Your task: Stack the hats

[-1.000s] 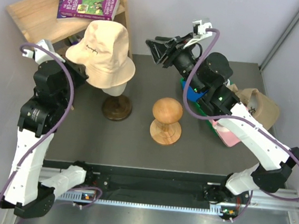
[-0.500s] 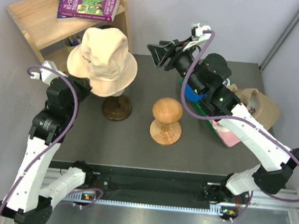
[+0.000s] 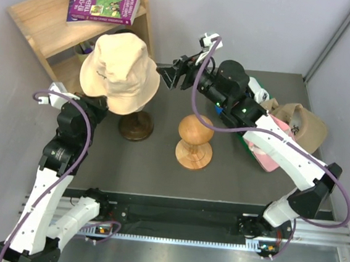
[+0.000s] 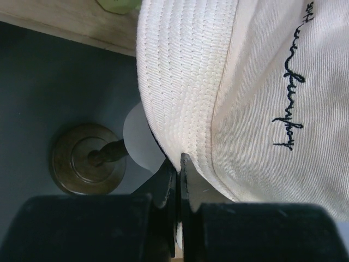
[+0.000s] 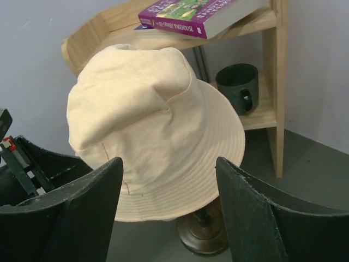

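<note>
Wooden shelf (image 3: 43, 19): stands at the far left, with a purple book (image 3: 106, 3) on top and a dark green mug (image 5: 240, 87) on the tier below.
Left gripper (image 4: 178, 166): closed tight on the brim of the peach bucket hat (image 3: 119, 70), pinching a thin fold of fabric at the edge nearest the arm.
Peach bucket hat: sits tilted over the head form (image 4: 139, 139), whose pale underside shows just beneath the brim. I cannot tell whether the crown is fully seated on it.
Head form base (image 3: 137, 126): a dark round foot on the grey surface (image 3: 160, 160), directly under the hat.
Right gripper (image 5: 169, 164): spread wide and holding nothing, facing the hat's far side from a little way off.
Mushroom-shaped wooden stand (image 3: 194, 139): bare, just to the right of the head form.
Other hats: a pink cap (image 3: 272, 156) and a khaki cap (image 3: 303, 125) lie together at the right of the surface, partly hidden by the right arm.
Step in hand: probably lowering the bucket hat onto the form.
Doing it well: lower it straight down until the crown sits on the form before letting go. A one-sided pinch will let the hat droop, and a dragging brim could tip the narrow-footed stand.
Helping hand: the open right gripper looks well placed to take the opposite brim, which would keep the hat level.
Grip check: the hold is shallow, so move slowly to keep the fabric from slipping out.
</note>
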{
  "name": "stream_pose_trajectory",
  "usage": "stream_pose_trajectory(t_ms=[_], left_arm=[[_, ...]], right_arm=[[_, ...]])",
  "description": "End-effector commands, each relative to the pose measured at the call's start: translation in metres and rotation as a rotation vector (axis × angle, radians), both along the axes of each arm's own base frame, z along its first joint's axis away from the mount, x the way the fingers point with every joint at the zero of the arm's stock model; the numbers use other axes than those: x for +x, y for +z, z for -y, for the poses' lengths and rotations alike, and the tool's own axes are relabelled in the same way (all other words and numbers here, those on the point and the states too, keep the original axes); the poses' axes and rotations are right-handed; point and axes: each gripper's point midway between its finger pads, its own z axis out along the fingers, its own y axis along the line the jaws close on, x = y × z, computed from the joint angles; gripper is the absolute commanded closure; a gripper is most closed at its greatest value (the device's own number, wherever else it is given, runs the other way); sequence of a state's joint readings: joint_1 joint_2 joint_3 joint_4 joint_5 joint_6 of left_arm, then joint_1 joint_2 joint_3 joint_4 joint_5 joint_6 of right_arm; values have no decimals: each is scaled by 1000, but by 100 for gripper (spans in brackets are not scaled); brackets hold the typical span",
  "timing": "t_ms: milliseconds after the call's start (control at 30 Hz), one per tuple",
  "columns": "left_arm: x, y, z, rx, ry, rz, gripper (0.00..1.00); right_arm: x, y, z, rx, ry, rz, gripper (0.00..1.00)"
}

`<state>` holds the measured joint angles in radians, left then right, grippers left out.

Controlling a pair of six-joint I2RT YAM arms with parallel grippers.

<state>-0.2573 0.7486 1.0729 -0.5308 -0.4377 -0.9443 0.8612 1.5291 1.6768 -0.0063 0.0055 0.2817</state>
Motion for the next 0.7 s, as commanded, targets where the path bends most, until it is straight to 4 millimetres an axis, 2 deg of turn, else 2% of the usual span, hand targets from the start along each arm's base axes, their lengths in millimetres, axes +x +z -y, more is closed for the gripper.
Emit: stream_pose_trajectory(t_ms=[0,33,100,133,233,267,300,400,467,500,567,667], left_arm=[[-2,26,-2,15,-5,65,100],[-2,29,-2,19,-4,69,97],[-3,35,-2,22,-8,80,90],[-4,37,-1,19,-15,87,88],[-6,41,-3,7,-8,113,73],[-6,44,-3,6,-5,125,64],[-7,46,-4,5,-2,142,58],[-9,49,-8,12,13,164,46],[-10,53,-9,10,19,187,44],[-9,53,-9,11,21,188,44],[-7,50,-10,15,26,181,44],[-5,47,-11,24,36,166,43]], right_arm=[[12,9,6,79,79,-6,30],[7,5,-1,110,167,-58,29],[23,-7,-2,141,202,-101,28],[21,-11,-5,155,240,-126,28],[30,-23,-11,170,275,-152,26],[36,-33,-15,166,283,-175,26],[40,-38,-15,170,288,-188,25],[46,-52,-21,191,320,-237,25],[52,-64,-26,186,331,-275,25],[54,-63,-27,187,330,-279,25],[59,-77,-32,171,329,-322,25],[60,-87,-34,172,340,-357,25]])
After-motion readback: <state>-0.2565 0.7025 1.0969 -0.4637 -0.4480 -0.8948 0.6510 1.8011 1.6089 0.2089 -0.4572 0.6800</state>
